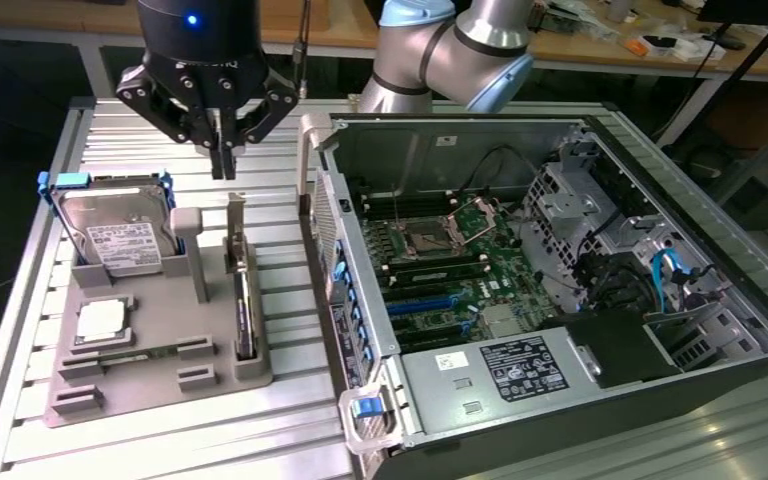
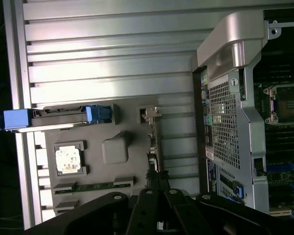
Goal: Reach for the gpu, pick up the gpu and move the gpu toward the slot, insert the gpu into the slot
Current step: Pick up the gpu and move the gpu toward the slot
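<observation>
The gpu [image 1: 241, 305] stands on edge in a groove on the exterior view's right side of the grey holder tray [image 1: 157, 350]. It is a thin dark card with its grey metal bracket [image 1: 236, 228] at the far end. In the wrist view the gpu [image 2: 152, 147] runs as a narrow strip straight ahead of the fingers. My gripper [image 1: 224, 160] hangs high above the gpu in the tray, shut with nothing between its fingers and apart from the card. Blue expansion slots [image 1: 427, 300] lie on the motherboard inside the open computer case [image 1: 704, 250].
The tray also carries a silver hard drive [image 1: 124, 240] in a blue-handled bracket and a small square processor chip [image 1: 101, 320]. The case's tall side wall [image 1: 337, 300] rises just to the exterior view's right of the gpu. Ribbed aluminium table [image 1: 144, 140] surrounds the tray.
</observation>
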